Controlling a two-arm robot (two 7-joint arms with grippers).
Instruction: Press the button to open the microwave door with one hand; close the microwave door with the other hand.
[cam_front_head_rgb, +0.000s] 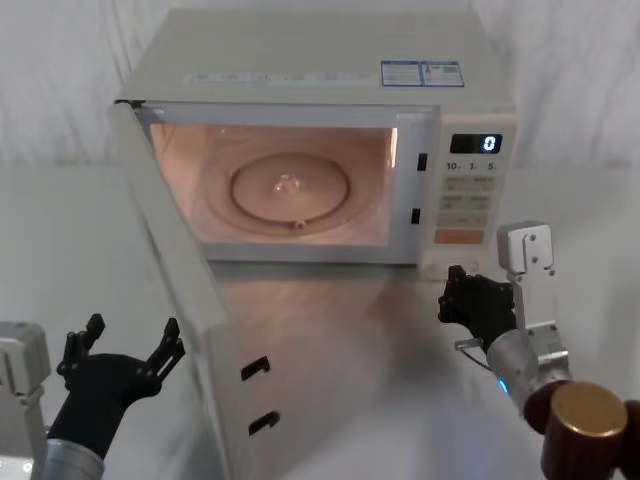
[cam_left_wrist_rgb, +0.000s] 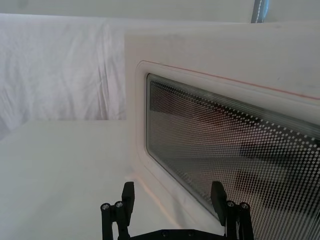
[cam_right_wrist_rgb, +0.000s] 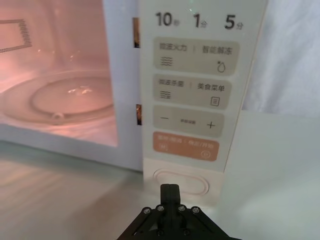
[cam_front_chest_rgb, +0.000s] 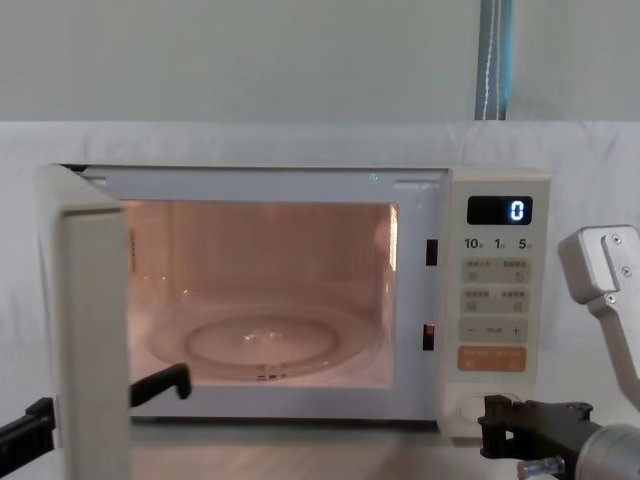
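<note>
Pressed-together jaws of black right gripper (cam_right_wrist_rgb: 169, 189) sit just before cream pill-shaped button (cam_right_wrist_rgb: 181, 181); black left gripper (cam_front_head_rgb: 124, 345), jaws spread, beside swung-open cream microwave door (cam_front_head_rgb: 175, 280).

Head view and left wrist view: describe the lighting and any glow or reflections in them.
Head view: the cavity of the cream boxy microwave glows warm pink-orange, and that glow spills onto the pale tabletop in front. Left wrist view: the dark dotted window of the wide cream microwave door carries a faint reddish sheen with a darker patch; the white cloth backdrop is evenly lit.
</note>
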